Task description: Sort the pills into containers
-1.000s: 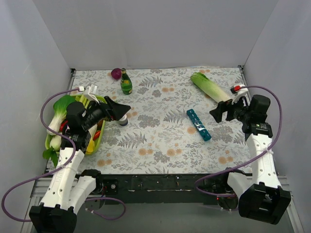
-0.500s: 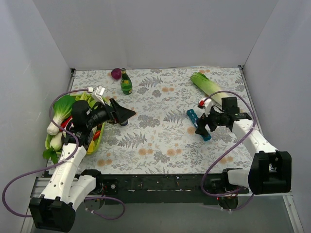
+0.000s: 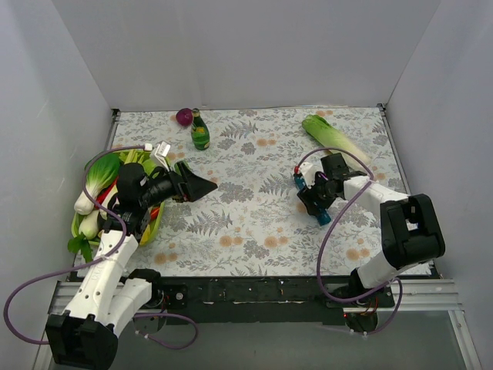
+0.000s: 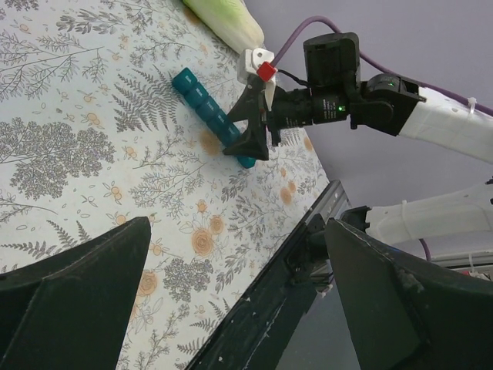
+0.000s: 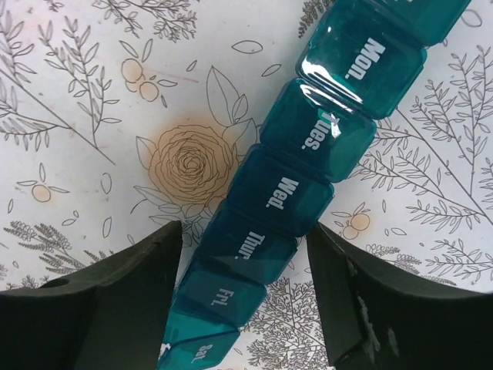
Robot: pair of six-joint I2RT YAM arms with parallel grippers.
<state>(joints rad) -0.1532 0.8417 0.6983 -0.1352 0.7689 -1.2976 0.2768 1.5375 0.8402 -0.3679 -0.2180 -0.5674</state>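
**Top external: right gripper (image 3: 312, 197) astride the pill box (image 3: 324, 217), every lid down**

At the left edge a green basket (image 3: 154, 222) holds bok choy (image 3: 96, 173) and some red and yellow pieces I cannot name. Just right of it the left gripper (image 3: 204, 186) hangs over the floral table cover (image 3: 246, 223), jaws wide apart and holding nothing. Its wrist camera looks across the table at the pill box, which lies well apart from it. At the far edge stands a green bottle (image 3: 200, 132), with a small purple round thing (image 3: 184, 116) beside it.

Right of centre the pill box lies flat, its long axis running from far-left to near-right. The right gripper is down over its middle with the fingers (image 5: 115, 301) apart, one on each side of the narrow width, so the closing line crosses the long axis. In the right wrist view the Thur. compartment sits between them. Whether the pads touch the box's sides I cannot tell. The right arm is by far the nearer, so closing there would likely clamp the box at its waist.

The lids from Mon. to Sat. all look shut. The teal plastic seems too dark to show any contents, and no loose pill shows in any view.

Far right, a long pale-green cabbage (image 3: 331, 137) lies just beyond the right arm.
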